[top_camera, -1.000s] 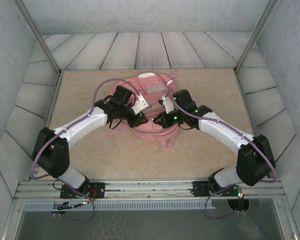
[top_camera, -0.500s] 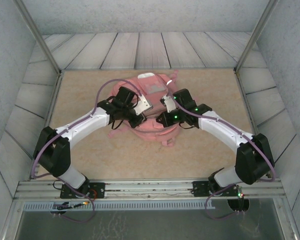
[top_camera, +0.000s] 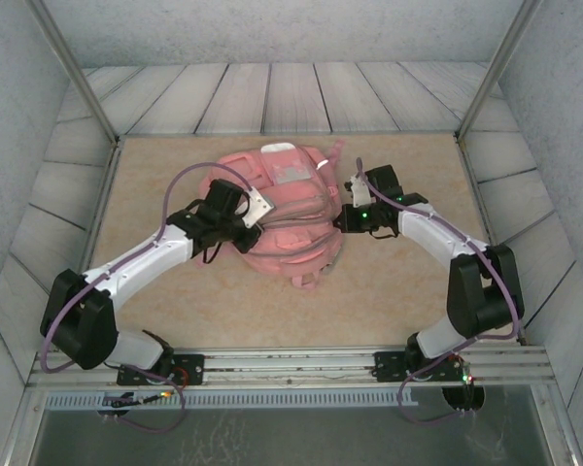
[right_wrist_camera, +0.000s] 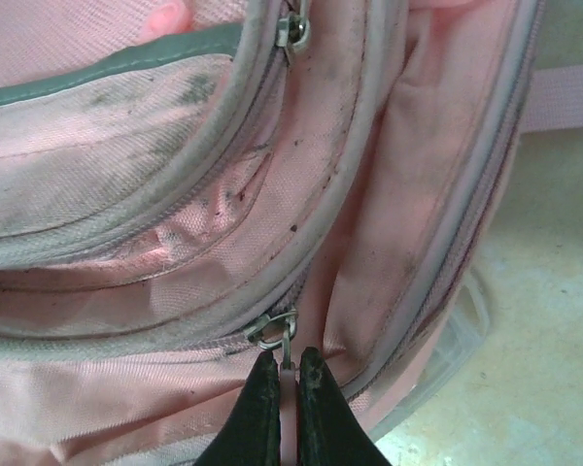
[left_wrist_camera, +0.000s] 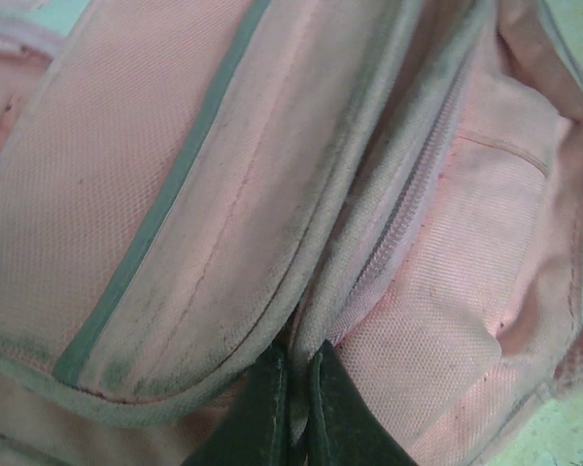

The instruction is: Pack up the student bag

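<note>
On table (top_camera: pixel 408 282), student bag (top_camera: pixel 282 209): pink, grimy piping; left pincer (left_wrist_camera: pixel 296 348) pinches seam (left_wrist_camera: pixel 306 316), right pincer (right_wrist_camera: pixel 284 357) apparently grips zipper pull (right_wrist_camera: pixel 274 328).

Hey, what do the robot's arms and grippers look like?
The left arm and right arm have white links with bulky black joints. A purple cable loops along each. Small green lights glow near the right wrist. The left gripper and right gripper have slim, dark, tapered fingers.

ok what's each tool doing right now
left tool: closed, pinching student bag fabric by a zip
right tool: closed on a zipper pull
</note>
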Controlling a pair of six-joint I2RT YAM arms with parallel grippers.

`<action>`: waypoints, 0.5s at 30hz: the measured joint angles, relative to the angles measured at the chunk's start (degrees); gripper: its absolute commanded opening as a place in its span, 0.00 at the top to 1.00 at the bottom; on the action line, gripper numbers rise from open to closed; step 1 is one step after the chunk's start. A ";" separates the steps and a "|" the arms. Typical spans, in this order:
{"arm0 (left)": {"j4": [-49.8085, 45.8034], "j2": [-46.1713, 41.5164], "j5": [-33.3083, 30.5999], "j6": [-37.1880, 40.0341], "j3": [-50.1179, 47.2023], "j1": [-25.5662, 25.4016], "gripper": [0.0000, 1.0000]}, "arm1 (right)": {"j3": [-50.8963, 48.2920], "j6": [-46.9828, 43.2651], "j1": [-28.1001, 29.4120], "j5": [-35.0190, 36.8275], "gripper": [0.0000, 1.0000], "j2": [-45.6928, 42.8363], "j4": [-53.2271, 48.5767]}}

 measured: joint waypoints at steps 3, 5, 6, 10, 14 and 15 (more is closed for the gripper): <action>0.50 1.86 -0.48 -1.68 0.07 1.64 1.00 | -0.20 -0.37 0.28 -0.83 1.00 -0.74 1.01; 0.66 4.13 -0.76 -2.58 0.70 2.49 1.00 | -0.37 -0.70 0.59 -0.72 1.00 -2.16 1.20; 0.81 5.53 -0.79 -2.93 1.14 2.97 1.00 | -0.50 -0.92 0.79 -0.72 1.00 -3.08 1.18; 2.82 10.51 -0.46 -4.31 3.39 4.79 1.00 | -0.96 -2.25 2.16 -0.87 1.00 -7.67 -0.22; 4.17 13.14 0.09 -5.16 5.62 6.25 1.00 | -0.92 -3.21 4.35 -3.45 1.00 -10.34 -2.45; 4.33 13.29 0.44 -5.18 5.73 6.60 0.95 | -0.68 -3.23 5.07 -4.00 1.00 -10.40 -3.23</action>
